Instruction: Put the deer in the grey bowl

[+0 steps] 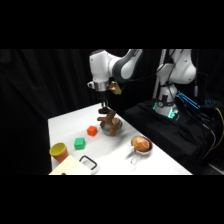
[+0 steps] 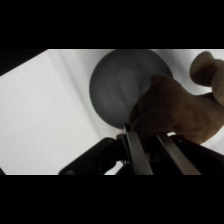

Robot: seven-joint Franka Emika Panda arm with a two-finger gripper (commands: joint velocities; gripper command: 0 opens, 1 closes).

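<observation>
The deer (image 1: 106, 119), a small dark brown plush, hangs from my gripper (image 1: 104, 111) just above the grey bowl (image 1: 114, 129) near the table's far edge. In the wrist view the deer (image 2: 175, 112) fills the right half, pinched between my two metal fingers (image 2: 137, 152), with one limb sticking up at the right. Below it, the grey bowl (image 2: 117, 85) shows as a round, shallow dish with nothing lying in it. My gripper (image 2: 150, 145) is shut on the plush.
An orange block (image 1: 92, 131) and a green block (image 1: 79, 143) lie left of the bowl. A yellow cup (image 1: 58, 150) stands at the front left beside a black-framed object (image 1: 88, 162). A shiny handled cup (image 1: 141, 145) with brown inside sits to the right.
</observation>
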